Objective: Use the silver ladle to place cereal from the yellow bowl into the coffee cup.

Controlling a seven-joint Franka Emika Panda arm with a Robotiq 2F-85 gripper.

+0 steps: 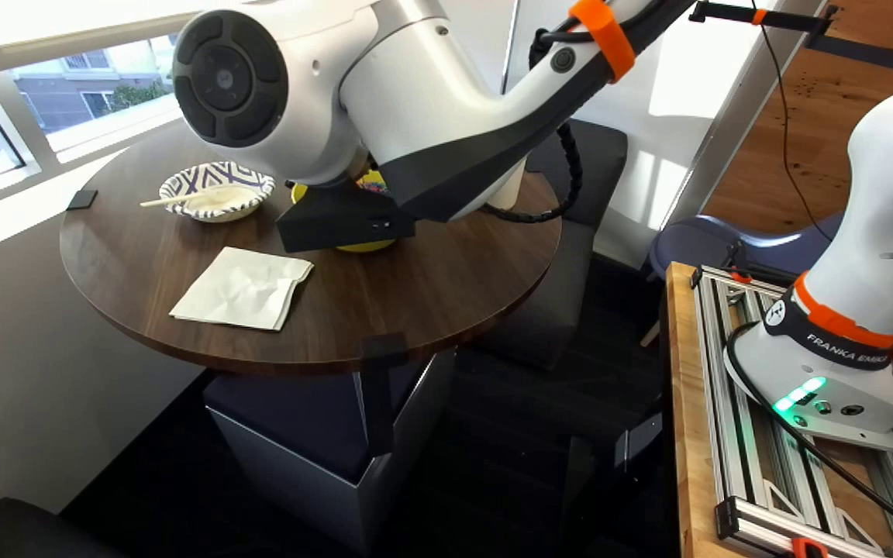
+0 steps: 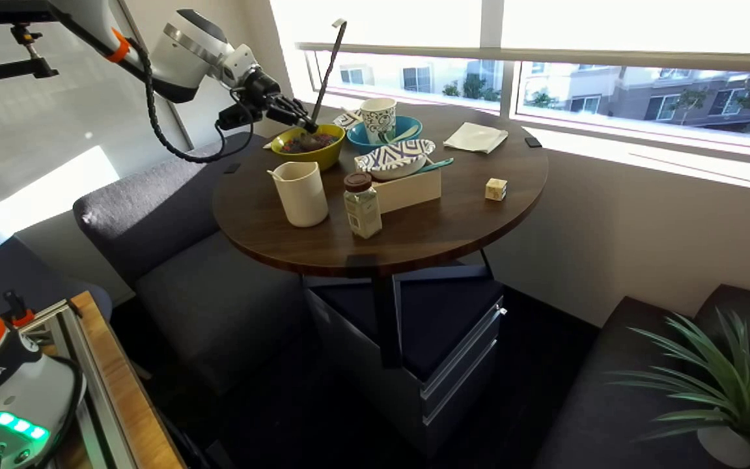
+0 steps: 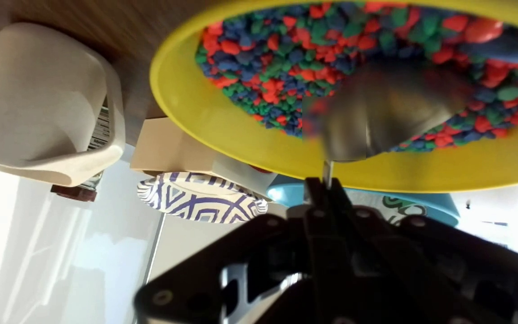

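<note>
The yellow bowl (image 3: 277,149) holds cereal (image 3: 277,72), the blue bowl (image 2: 355,136) a coffee cup (image 2: 378,122).

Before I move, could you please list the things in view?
table: one, brown, by window
yellow bowl: one, yellow, on table
cereal: many, red, green, blue, in yellow bowl
silver ladle: one, silver, scoop in or over cereal
blue bowl: one, blue, beside yellow bowl
coffee cup: one, white, in blue bowl
patterned bowls: two, white and blue, near blue bowl
other utensils: several, teal or pale, near bowls
box: one, tan, on table
jar: one, clear, near box
container: one, cream, beside jar
wooden block: one, pale, on table
napkin: at least one, white, on table
seats: several, grey, around table
drawer unit: one, grey, under table
plant: one, green, near seats
robot arm: one, white, over table
gripper: one, black, shut on silver ladle
</note>
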